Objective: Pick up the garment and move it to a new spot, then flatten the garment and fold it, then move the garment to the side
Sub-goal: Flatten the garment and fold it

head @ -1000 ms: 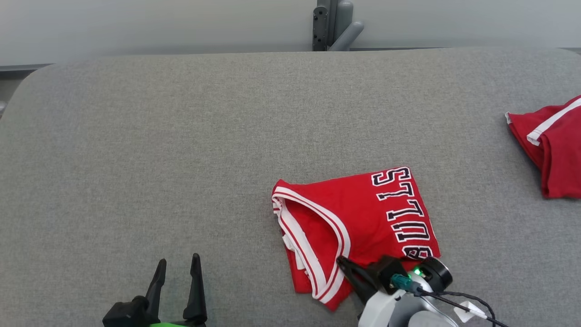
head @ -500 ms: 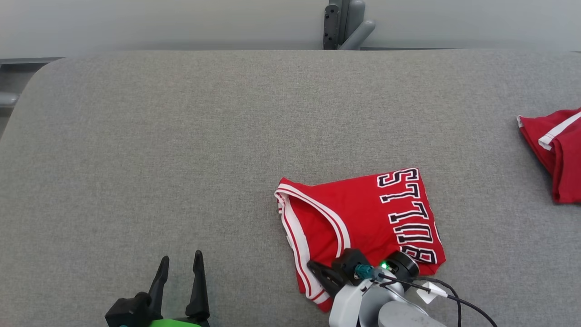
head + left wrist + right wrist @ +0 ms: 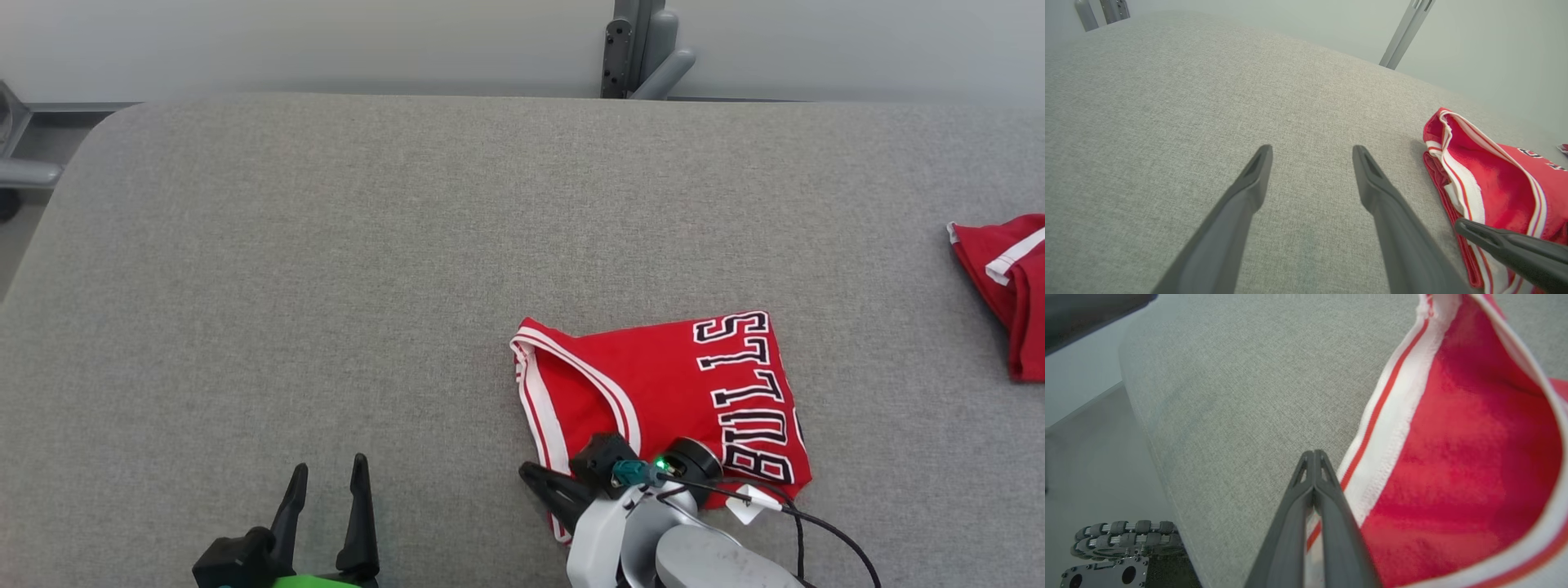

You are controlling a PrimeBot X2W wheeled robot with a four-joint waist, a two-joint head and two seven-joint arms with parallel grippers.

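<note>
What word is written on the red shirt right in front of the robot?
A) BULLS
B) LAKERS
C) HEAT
A: the big black-and-white letters down one side of the red jersey spell BULLS.

Lower left of the head view: the left jaws are two long black fingers [image 3: 357, 514] tapering to points, set on a blocky black base [image 3: 237, 562] above a bright green part [image 3: 306, 582]. Lower centre: the right arm's pale grey shell [image 3: 604, 543] carries a round black cap [image 3: 695, 457], a green light [image 3: 663, 465], a teal connector [image 3: 630, 471], a thin black cable [image 3: 824, 529] and a white tag [image 3: 747, 508]. In the right wrist view, the right jaws' dark grey fingers [image 3: 1290, 531] show triangular cut-outs near the tips. The rows of small rollers [image 3: 1122, 528] at bottom left are perhaps a wheel.
</note>
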